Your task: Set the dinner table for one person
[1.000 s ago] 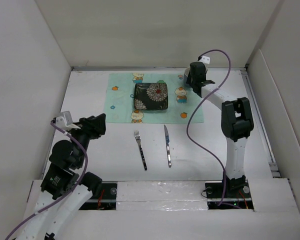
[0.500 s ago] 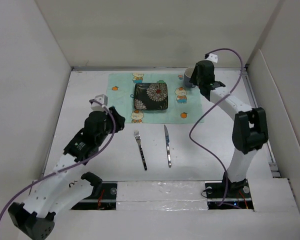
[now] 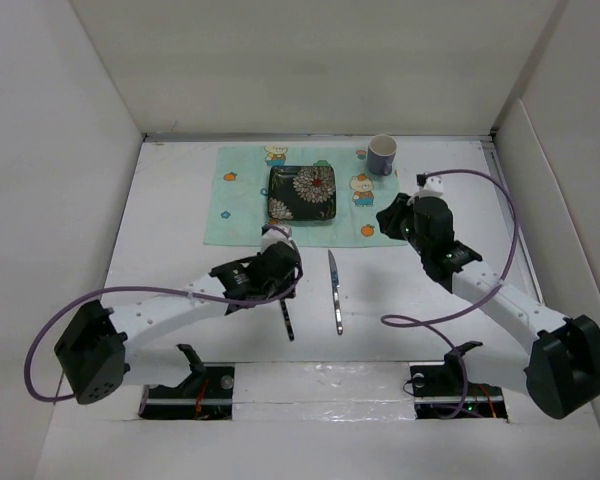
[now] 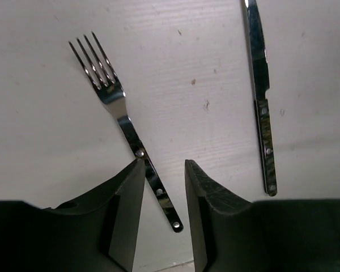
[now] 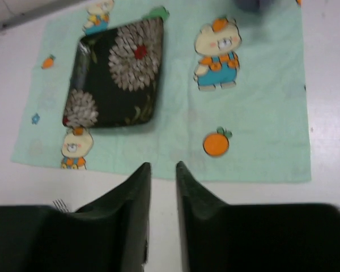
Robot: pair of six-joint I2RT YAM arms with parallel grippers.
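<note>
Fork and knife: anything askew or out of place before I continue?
The fork lies slanted, not parallel to the knife, and both sit on the bare dinner table on the near side of the placemat, not flanking the plate. Nothing looks spilled or damaged.
</note>
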